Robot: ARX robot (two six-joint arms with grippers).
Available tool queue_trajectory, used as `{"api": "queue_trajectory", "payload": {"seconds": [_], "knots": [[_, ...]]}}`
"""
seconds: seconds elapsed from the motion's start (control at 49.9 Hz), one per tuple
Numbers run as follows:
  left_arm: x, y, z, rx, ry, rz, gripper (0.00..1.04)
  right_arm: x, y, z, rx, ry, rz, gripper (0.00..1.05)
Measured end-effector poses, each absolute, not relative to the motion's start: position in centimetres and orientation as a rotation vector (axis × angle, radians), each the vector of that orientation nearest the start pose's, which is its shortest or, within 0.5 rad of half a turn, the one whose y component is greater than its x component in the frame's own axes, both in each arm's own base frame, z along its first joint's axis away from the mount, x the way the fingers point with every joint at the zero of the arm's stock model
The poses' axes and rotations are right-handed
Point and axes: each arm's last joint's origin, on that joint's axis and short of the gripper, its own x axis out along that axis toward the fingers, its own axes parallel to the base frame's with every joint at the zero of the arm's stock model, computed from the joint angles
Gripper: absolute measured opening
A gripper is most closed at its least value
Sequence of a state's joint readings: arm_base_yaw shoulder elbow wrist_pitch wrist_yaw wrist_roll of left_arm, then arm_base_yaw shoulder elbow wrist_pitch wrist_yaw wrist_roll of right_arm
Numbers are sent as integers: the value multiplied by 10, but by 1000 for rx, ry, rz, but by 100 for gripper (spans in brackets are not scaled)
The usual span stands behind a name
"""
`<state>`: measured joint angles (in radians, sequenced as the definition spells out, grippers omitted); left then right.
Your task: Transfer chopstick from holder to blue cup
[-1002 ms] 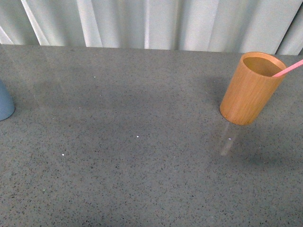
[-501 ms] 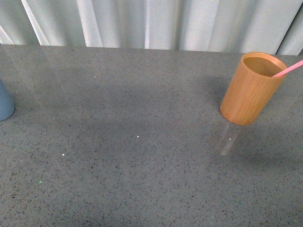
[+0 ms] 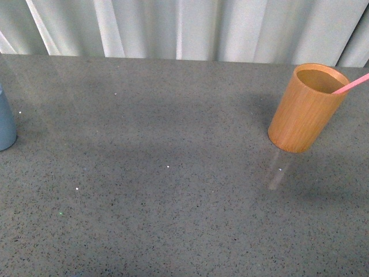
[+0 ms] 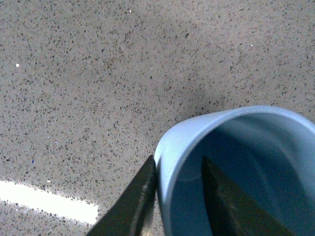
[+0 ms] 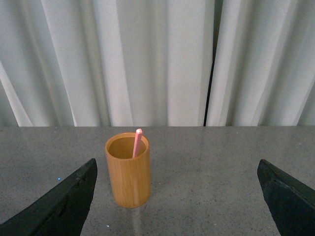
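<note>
Left end effector [image 4: 173, 196] closing over blue cup [image 4: 236, 162] rim, cup cropped. Right end effector [image 5: 177, 196] spread wide, facing holder [image 5: 128, 169] and chopstick [image 5: 137, 142].

A dark grey speckled table [image 3: 173, 190] meets pale, pleated curtains [image 3: 190, 29] along its far edge.

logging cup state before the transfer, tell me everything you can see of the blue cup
The blue cup is light blue, matte, plastic-looking and handleless. It stands at the table's far left edge in the front view, mostly cut off. Its inside looks empty as far as shown. The left pincer straddles its rim, one finger outside, the other inside.
</note>
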<state>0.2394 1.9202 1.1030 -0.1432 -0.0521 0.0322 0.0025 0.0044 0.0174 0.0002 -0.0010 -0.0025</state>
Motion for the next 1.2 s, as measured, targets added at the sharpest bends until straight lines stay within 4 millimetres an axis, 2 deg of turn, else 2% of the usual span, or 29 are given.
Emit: {"api": "queue_trajectory", "payload": {"seconds": [0.02,0.22,0.401,0.601,0.661,0.741,0.822,0.962,1.082,1.202], "knots": [[366,91,135,-60,972,253,27,97,0,169,-2,-13,4,95],[364,88,136,-57,993,235,3,97,0,169,-2,-13,3,95],[360,78,149,-56,977,188,4,97,0,169,-2,-13,4,95],[345,58,178,-57,937,114,4,97,0,169,-2,-13,3,95],[335,43,189,-60,921,62,4,97,0,169,-2,-13,3,95],[315,13,201,-36,907,-35,4,97,0,169,-2,-13,3,95],[299,-15,203,-6,903,-113,4,97,0,169,-2,-13,3,95],[282,-60,182,23,962,-229,4,97,0,169,-2,-13,3,95],[281,-92,166,48,969,-272,4,97,0,169,-2,-13,3,95],[284,-106,155,70,964,-276,4,97,0,169,-2,-13,3,95]]}}
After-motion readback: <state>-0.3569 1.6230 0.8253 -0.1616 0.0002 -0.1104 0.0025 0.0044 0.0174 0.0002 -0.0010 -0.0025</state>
